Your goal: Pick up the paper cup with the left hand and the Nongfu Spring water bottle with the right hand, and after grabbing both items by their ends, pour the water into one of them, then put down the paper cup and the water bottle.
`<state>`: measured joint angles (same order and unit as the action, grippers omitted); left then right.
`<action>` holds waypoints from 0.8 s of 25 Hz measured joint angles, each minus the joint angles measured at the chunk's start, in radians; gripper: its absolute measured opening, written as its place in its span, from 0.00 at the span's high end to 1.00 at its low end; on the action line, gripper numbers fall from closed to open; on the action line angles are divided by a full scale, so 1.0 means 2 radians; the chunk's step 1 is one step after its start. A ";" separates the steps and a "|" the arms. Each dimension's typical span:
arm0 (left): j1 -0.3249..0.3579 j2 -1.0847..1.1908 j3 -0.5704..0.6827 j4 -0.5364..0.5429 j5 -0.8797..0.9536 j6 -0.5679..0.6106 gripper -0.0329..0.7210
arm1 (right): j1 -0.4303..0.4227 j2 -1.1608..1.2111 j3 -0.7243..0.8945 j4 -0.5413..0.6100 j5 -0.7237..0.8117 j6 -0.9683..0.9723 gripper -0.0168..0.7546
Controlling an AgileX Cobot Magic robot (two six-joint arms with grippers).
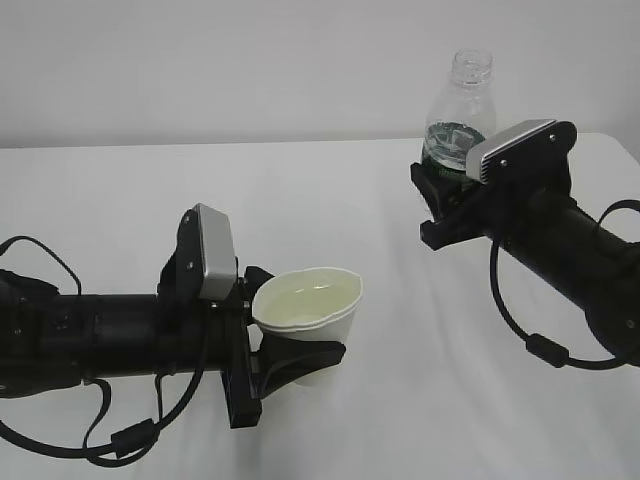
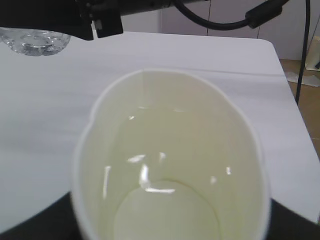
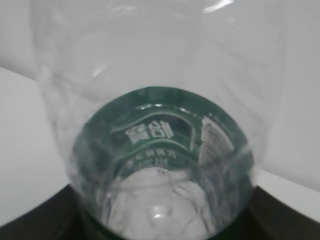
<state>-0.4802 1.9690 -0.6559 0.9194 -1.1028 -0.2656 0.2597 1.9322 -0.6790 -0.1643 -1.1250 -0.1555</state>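
On the left of the white table (image 1: 330,190), our left hand (image 1: 285,355) clamps the paper cup (image 1: 310,320) around its lower body, squeezing the rolled rim into an oval. We see the water (image 2: 165,200) pooled inside, yellowish against the pale lining. Over on the right, our right hand (image 1: 445,190) grips the Nongfu Spring water bottle (image 1: 458,110) near its base, holding it upright and lifted, capless neck on top, dark green label just above the jaws. Cup and bottle are well apart.
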 joint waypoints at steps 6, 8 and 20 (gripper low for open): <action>0.000 0.000 0.000 0.000 -0.001 0.000 0.40 | 0.000 0.002 0.000 0.018 0.000 0.005 0.40; 0.000 0.000 0.000 0.000 -0.002 0.000 0.40 | 0.000 0.003 0.000 0.021 0.000 0.010 0.40; 0.000 0.000 0.000 0.000 -0.002 0.000 0.40 | 0.000 0.010 -0.004 0.043 0.011 0.032 0.40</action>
<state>-0.4802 1.9690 -0.6559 0.9194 -1.1066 -0.2656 0.2597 1.9513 -0.6871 -0.0773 -1.1025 -0.0914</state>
